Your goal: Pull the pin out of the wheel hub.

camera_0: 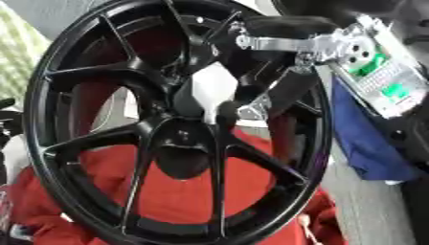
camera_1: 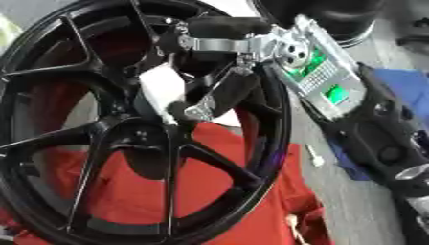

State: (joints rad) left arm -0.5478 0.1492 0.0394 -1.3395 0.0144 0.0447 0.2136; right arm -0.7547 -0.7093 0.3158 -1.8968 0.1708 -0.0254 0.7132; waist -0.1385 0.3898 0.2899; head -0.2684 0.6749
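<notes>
A black multi-spoke wheel (camera_0: 50, 95) lies flat and fills the view, its hub (camera_0: 180, 139) at the middle. A white pin (camera_0: 214, 88) sticks out just above the hub centre. My right hand (camera_0: 335, 43) reaches in from the upper right, silver at the palm with black fingers (camera_0: 281, 93). Those fingers curl around the white pin and pinch it. At the left edge a dark shape (camera_0: 6, 119) looks like part of my left hand, apart from the wheel.
A red cloth (camera_0: 167, 191) lies under the wheel. A blue cloth (camera_0: 368, 143) sits to the right under my right arm. A small white stick (camera_1: 314, 155) lies on the grey floor (camera_1: 352, 206).
</notes>
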